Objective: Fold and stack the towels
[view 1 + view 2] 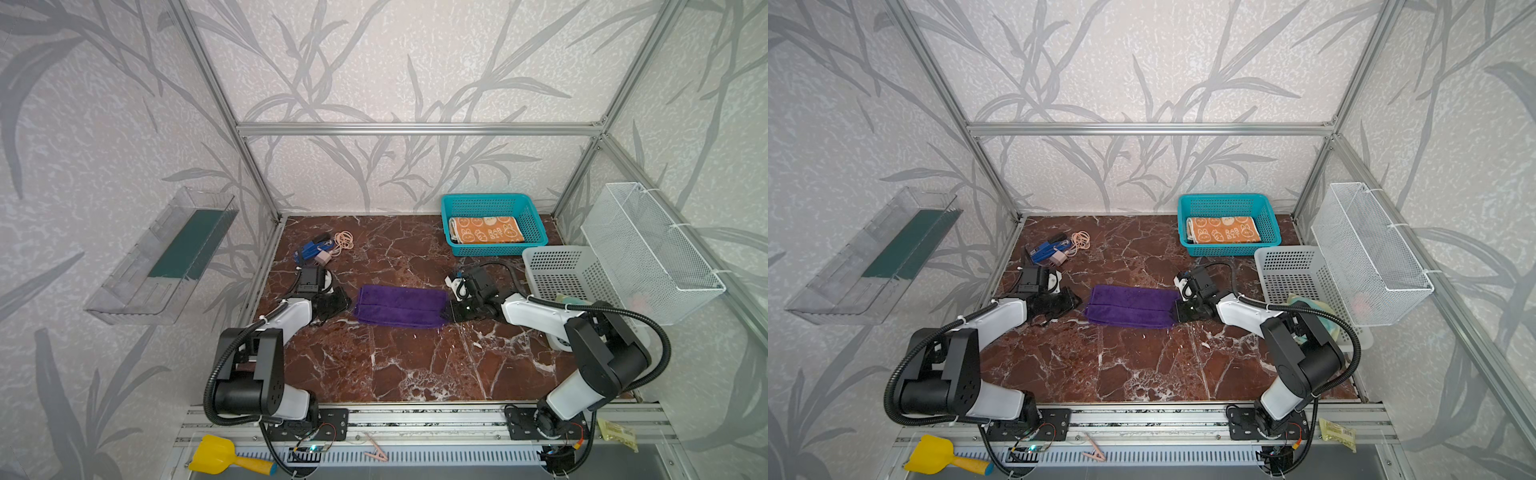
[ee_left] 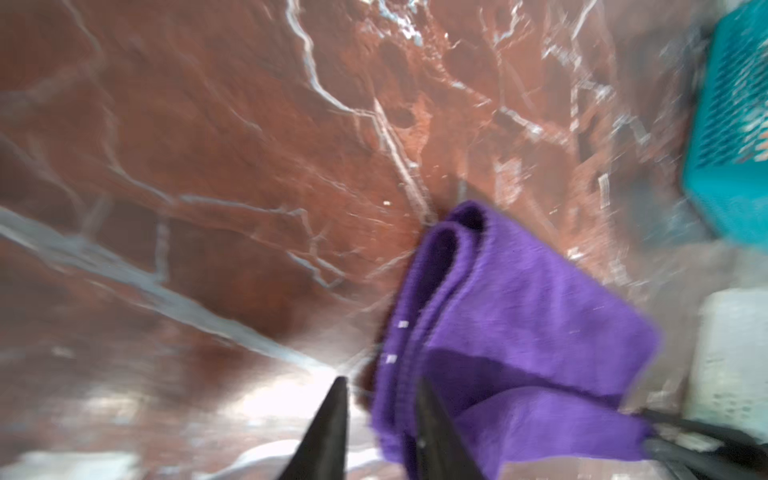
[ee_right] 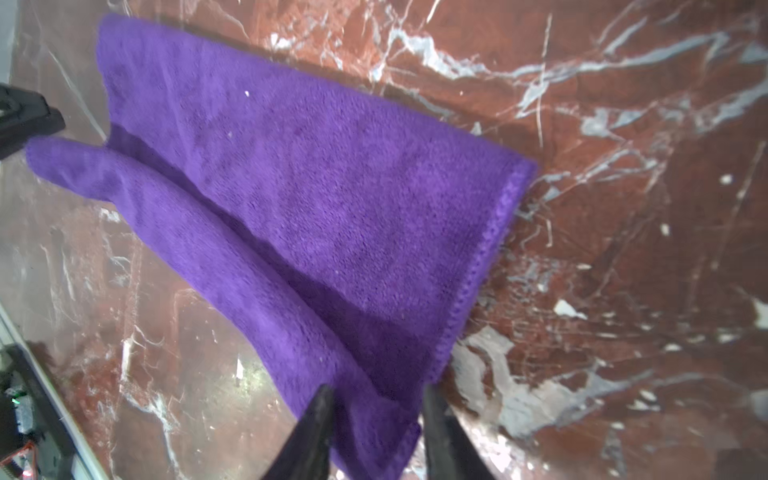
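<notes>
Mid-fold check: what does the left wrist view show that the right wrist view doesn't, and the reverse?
Left wrist only: the teal basket and the looped fold ends of the purple towel. Right wrist only: the towel's stitched hem and nearly its full length. Both: the folded towel on the marble table, with the left end effector or right end effector open at its end.

A teal plastic basket (image 1: 498, 249) sits at the far right corner of the marble-patterned table (image 1: 395, 365). A pale grey perforated basket (image 1: 557, 266) stands just in front of it along the right edge. A white wire basket (image 1: 648, 249) hangs on the right wall and a clear tray (image 1: 166, 257) on the left wall. Near the far left corner lies a blue gadget (image 1: 309, 250), with a tan cord coil (image 1: 344, 240) just beside it. On the front rail rest a yellow scoop (image 1: 212, 453), a clothespin (image 1: 376, 451) and a yellowish packet (image 1: 619, 434).
</notes>
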`<action>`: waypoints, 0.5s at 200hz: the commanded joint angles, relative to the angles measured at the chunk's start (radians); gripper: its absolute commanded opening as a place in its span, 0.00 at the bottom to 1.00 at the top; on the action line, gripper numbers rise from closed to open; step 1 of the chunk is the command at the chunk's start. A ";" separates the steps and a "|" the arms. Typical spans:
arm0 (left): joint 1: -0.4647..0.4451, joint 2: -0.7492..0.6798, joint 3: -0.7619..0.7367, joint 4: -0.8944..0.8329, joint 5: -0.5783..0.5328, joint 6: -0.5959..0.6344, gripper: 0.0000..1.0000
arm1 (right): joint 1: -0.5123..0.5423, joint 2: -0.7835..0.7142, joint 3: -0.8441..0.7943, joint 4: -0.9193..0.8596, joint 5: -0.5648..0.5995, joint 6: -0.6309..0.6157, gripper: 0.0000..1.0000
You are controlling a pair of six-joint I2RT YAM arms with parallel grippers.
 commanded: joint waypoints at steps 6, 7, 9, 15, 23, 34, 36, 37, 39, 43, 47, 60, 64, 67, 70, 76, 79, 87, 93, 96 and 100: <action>0.013 -0.048 0.032 -0.097 -0.117 0.006 0.39 | -0.001 -0.135 -0.013 -0.091 -0.008 -0.006 0.50; 0.013 -0.051 0.033 -0.099 -0.119 0.006 0.39 | -0.001 -0.141 -0.013 -0.095 -0.007 -0.007 0.50; 0.015 -0.058 0.034 -0.105 -0.123 0.006 0.39 | -0.001 -0.151 -0.013 -0.104 -0.004 -0.009 0.51; 0.016 -0.076 0.038 -0.116 -0.136 0.009 0.39 | -0.002 -0.179 -0.010 -0.130 0.001 -0.014 0.52; 0.015 -0.098 0.042 -0.122 -0.142 0.014 0.39 | -0.002 -0.212 -0.003 -0.166 0.011 -0.021 0.53; 0.008 -0.118 0.051 -0.118 -0.131 0.018 0.37 | -0.001 -0.238 0.008 -0.196 0.028 -0.027 0.54; 0.004 -0.121 0.054 -0.117 -0.131 0.018 0.37 | -0.001 -0.241 0.010 -0.197 0.032 -0.027 0.54; 0.002 -0.122 0.056 -0.117 -0.130 0.018 0.37 | -0.001 -0.242 0.010 -0.197 0.034 -0.027 0.54; -0.001 -0.124 0.059 -0.117 -0.131 0.019 0.36 | -0.001 -0.243 0.011 -0.196 0.037 -0.026 0.54; -0.013 -0.125 0.067 -0.117 -0.134 0.022 0.35 | -0.001 -0.244 0.015 -0.195 0.042 -0.024 0.54; -0.027 -0.125 0.077 -0.117 -0.137 0.026 0.34 | -0.001 -0.239 0.020 -0.195 0.046 -0.024 0.54; -0.095 -0.104 0.123 -0.129 -0.161 0.045 0.32 | -0.001 -0.201 0.050 -0.181 0.046 -0.023 0.53; -0.119 -0.094 0.140 -0.133 -0.169 0.052 0.32 | -0.002 -0.183 0.063 -0.178 0.040 -0.023 0.52; -0.138 -0.082 0.151 -0.137 -0.176 0.057 0.32 | 0.000 -0.165 0.076 -0.177 0.035 -0.022 0.52; -0.154 -0.069 0.164 -0.141 -0.180 0.061 0.32 | 0.000 -0.147 0.090 -0.177 0.031 -0.021 0.52; -0.188 -0.043 0.189 -0.145 -0.187 0.068 0.32 | 0.000 -0.106 0.120 -0.179 0.021 -0.019 0.51; -0.202 -0.027 0.200 -0.146 -0.187 0.070 0.32 | 0.000 -0.084 0.136 -0.185 0.017 -0.016 0.51; -0.230 0.017 0.229 -0.142 -0.184 0.069 0.32 | 0.001 -0.024 0.195 -0.213 0.007 -0.015 0.50; -0.246 0.051 0.251 -0.137 -0.179 0.065 0.32 | 0.003 0.019 0.234 -0.231 0.002 -0.014 0.49; -0.251 0.067 0.263 -0.136 -0.177 0.063 0.32 | 0.006 0.039 0.251 -0.239 0.001 -0.012 0.49; -0.258 0.090 0.276 -0.135 -0.175 0.062 0.33 | 0.009 0.064 0.273 -0.247 0.001 -0.012 0.48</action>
